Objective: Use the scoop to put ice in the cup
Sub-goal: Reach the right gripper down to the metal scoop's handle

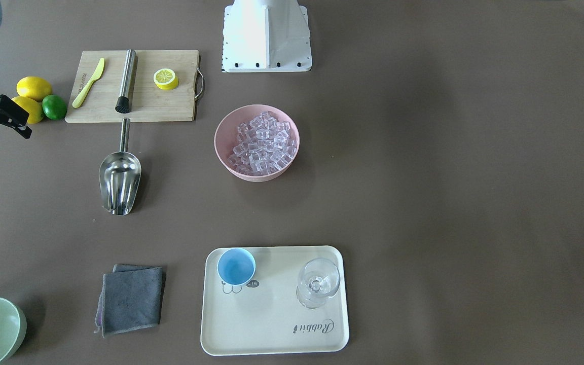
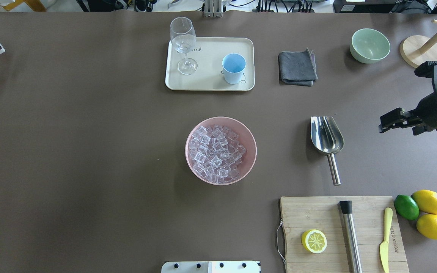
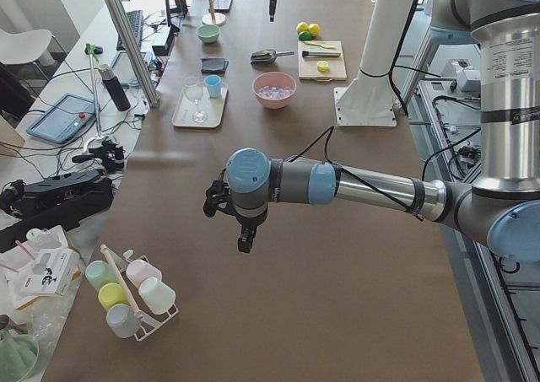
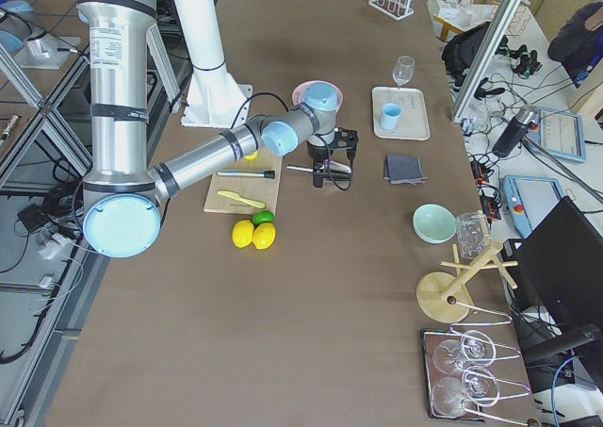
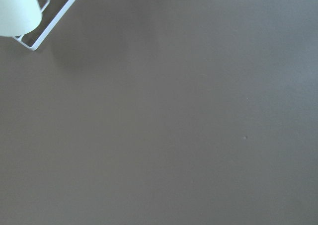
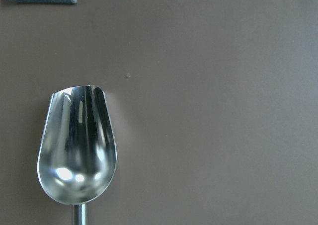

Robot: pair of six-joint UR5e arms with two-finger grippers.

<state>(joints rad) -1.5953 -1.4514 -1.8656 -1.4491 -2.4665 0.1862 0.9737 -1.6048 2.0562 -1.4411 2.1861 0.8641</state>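
Jaws of the right gripper [image 1: 3, 133] stand wide apart, empty.

- The left arm [image 3: 371, 188] has silver-grey tubes, grey joint housings and light-blue round end caps [image 3: 249, 173].
- The right arm [image 4: 207, 154] matches it, with a printed label [image 4: 111, 36] on its upright segment.
- A thin black cable [image 3: 337, 142] runs along the left forearm.
- The right gripper [image 1: 0, 133] and left gripper [image 3: 240, 234] are black and angular.
- The white pedestal [image 1: 266, 40] carries black screws [image 1: 257, 65] along its base plate.

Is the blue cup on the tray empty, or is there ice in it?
Empty. The cup shows a plain blue inside in the front view; the ice sits in the pink bowl.
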